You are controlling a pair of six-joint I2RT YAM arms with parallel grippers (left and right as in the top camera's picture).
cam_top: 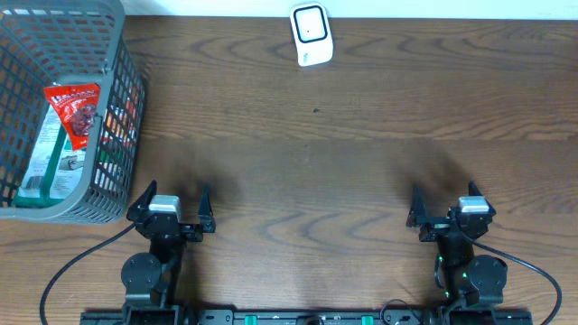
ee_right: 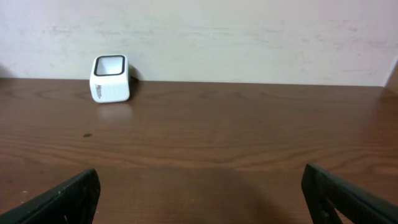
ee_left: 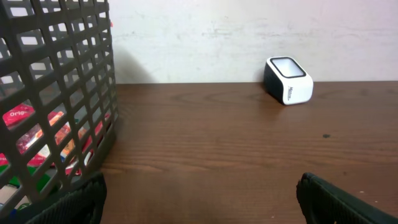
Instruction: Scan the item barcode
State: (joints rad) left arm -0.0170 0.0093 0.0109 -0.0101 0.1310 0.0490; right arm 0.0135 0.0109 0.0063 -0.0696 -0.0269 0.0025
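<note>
Red packet [cam_top: 74, 110] lies inside the grey basket [cam_top: 125, 135] at the far left of the wooden table [cam_top: 316, 171], on top of a green-and-white pack [cam_top: 43, 167]. The white scanner [cam_top: 311, 34] stands at the far edge, well apart from the basket. The 2 grippers sit at the near edge, the left gripper [cam_top: 175, 199] just beside the basket and the right gripper [cam_top: 443, 200] across from it. Both are spread wide and hold nothing.
</note>
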